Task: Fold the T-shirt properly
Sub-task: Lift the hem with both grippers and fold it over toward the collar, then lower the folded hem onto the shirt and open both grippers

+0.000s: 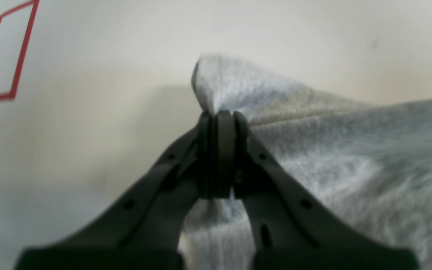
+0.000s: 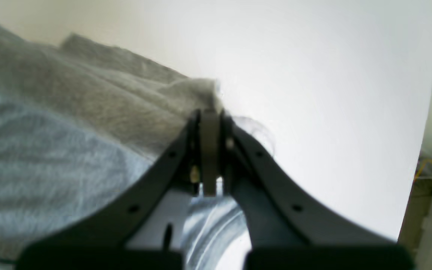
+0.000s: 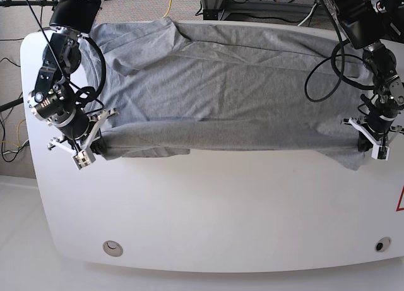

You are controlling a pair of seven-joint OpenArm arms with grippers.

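- here, the left gripper (image 1: 218, 116) has its jaws pressed together on a bunched corner of the t-shirt (image 1: 351, 157); the wrist view shows the grey cloth puckering just above the closed tips and draping away to one side.
- the right gripper (image 2: 209, 114) is likewise clamped narrow on a pinch of fabric at the garment's other end, with folded layers stacked just beside the tips.
- in the base view the two grippers sit at opposite ends of the shirt's near edge, the left gripper (image 3: 372, 139) on that view's right and the right gripper (image 3: 88, 149) on its left, with the cloth between them drawn into a fairly straight line.
- the t-shirt (image 3: 227, 89) lies spread crosswise over the far half of the white table (image 3: 208, 215), one sleeve showing near the far left corner.
- a long band along the near edge looks doubled over, so i judge a first lengthwise fold is in hand or just laid; no lettering shows.
- what is left, by my reading: settling that fold flat, tucking the sleeves, folding the far side in, then folding across into a compact rectangle.
- a red outlined mark (image 1: 4, 56) sits on the table, well apart from the cloth.
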